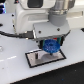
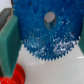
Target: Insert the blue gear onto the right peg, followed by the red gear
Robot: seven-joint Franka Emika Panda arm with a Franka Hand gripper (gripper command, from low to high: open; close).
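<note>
One white worktop (image 1: 12,65) carries one white plate (image 1: 35,59) with a black frame, lying flat near the middle of the exterior view. One white arm (image 1: 30,17) reaches down over it. Its tool (image 1: 50,44) is pinching one blue gear (image 1: 51,47), held flat just above the plate's far side; the green fingers (image 2: 10,42) press against the gear's toothed rim on either side. In the wrist view the blue gear (image 2: 45,30) fills most of the picture, its centre hole showing. One red gear (image 2: 16,76) shows at the edge of the wrist view, beyond the blue one. No peg can be made out.
</note>
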